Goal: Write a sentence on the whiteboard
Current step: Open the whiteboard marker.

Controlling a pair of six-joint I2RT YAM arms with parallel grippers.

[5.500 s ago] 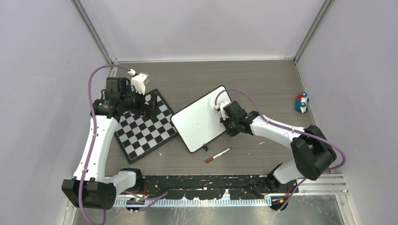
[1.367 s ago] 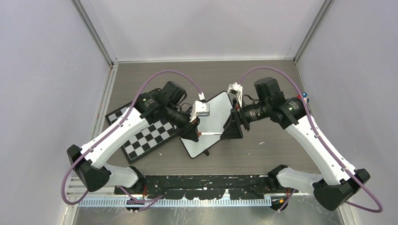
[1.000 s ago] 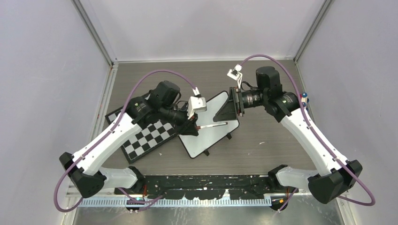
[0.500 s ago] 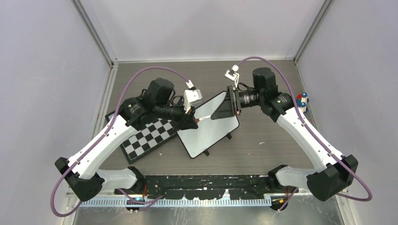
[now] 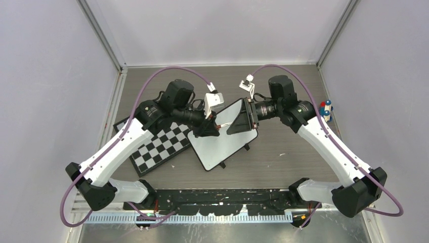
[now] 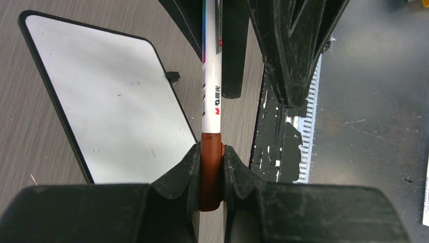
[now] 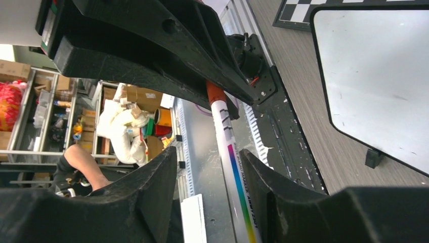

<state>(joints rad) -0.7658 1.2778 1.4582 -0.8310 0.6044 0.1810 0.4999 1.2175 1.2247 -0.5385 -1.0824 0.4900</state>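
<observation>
Two claws meet above the whiteboard (image 5: pixel 222 147), which lies blank on the bench (image 5: pixel 283 152) just beside the checkerboard (image 5: pixel 162 149); no sentence is on it yet. Your left claw (image 6: pixel 211 154) is clenched on the red-brown cap (image 6: pixel 211 172) of the marker (image 6: pixel 211 101). Your right claw (image 7: pixel 207 157) stands released around the white barrel (image 7: pixel 230 152), with one finger apart from it. I think this is for pulling the cap off. The barrel reads "M&G" with two Chinese signs; the other print is too small.

The whiteboard (image 5: pixel 217 144) looks smooth and glossy, the table (image 5: pixel 296 152) matt wood-grain, the marker (image 6: pixel 211 96) shiny plastic.
</observation>
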